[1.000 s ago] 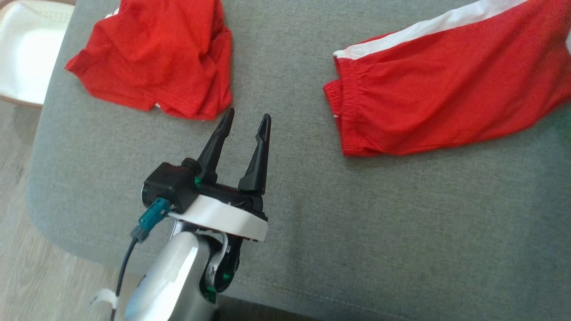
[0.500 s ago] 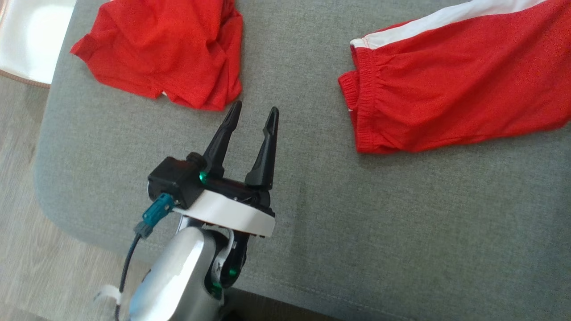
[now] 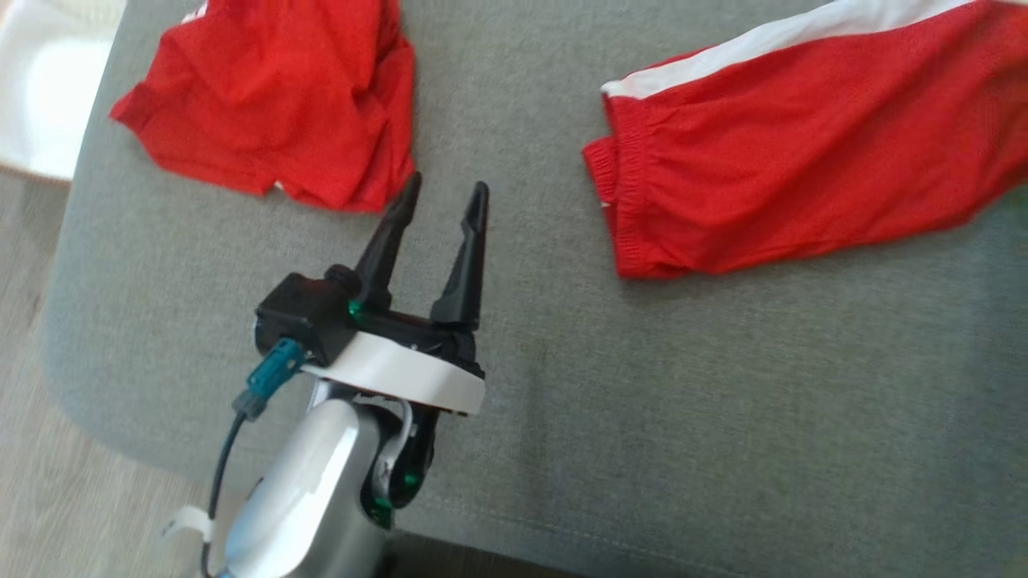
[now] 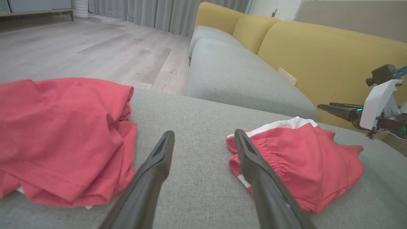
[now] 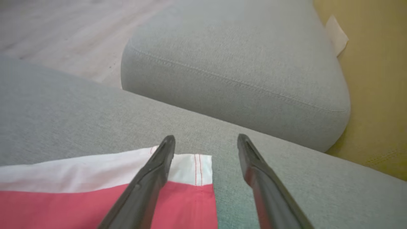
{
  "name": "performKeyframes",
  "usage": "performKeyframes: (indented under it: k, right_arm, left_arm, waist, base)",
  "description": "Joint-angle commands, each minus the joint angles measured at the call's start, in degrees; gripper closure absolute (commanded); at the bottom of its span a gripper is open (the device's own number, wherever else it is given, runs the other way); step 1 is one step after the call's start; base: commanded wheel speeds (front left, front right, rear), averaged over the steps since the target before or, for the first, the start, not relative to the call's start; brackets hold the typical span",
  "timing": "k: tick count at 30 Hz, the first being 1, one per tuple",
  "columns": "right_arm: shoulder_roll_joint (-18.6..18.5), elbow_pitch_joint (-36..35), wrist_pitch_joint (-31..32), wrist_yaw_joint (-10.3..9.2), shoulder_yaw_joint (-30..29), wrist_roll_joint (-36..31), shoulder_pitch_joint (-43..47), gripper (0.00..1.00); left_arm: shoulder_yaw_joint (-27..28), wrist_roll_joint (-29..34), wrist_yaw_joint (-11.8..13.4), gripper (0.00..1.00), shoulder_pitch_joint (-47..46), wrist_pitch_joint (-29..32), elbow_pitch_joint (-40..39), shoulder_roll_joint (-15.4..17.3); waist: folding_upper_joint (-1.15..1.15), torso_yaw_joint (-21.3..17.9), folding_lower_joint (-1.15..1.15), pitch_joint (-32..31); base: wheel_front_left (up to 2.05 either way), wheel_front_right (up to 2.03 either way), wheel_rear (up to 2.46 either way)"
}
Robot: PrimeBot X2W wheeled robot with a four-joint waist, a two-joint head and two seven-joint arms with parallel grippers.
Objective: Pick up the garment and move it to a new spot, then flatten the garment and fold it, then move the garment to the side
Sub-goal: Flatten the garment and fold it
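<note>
Grey cushion (image 3: 723, 401) bears red shorts (image 3: 803, 160); left tool (image 3: 446, 185) and right tool (image 5: 206, 137) both gape empty.

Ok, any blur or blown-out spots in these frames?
Head view: soft overall, white object at top left washed out. Left wrist view: shorts fairly sharp, left gripper fingers blurred near the lens. Right wrist view: soft, floor hazy.
</note>
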Motion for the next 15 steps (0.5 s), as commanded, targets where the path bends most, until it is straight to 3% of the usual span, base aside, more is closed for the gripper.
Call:
performKeyframes:
  k: [1,15]
  right_arm:
    - [0.74,-1.45,-0.91,-0.04,0.25,0.62,1.29,0.00]
    - [8.48,-12.17,-13.96,-0.04,-1.98,11.13,11.66,0.00]
  left_arm:
    - [2.21,0.54,-0.31,0.00,-0.57,-0.70,-1.53,0.50]
    - [10.47,4.75,-2.57,0.00,2.27,-0.70,-0.13,0.50]
  waist:
    - [0.00,-1.32,0.00,-1.62]
    - [0.00,-11.23,0.00,-13.63]
  base:
    - [0.00,0.00,0.00]
    - [0.00,0.00,0.00]
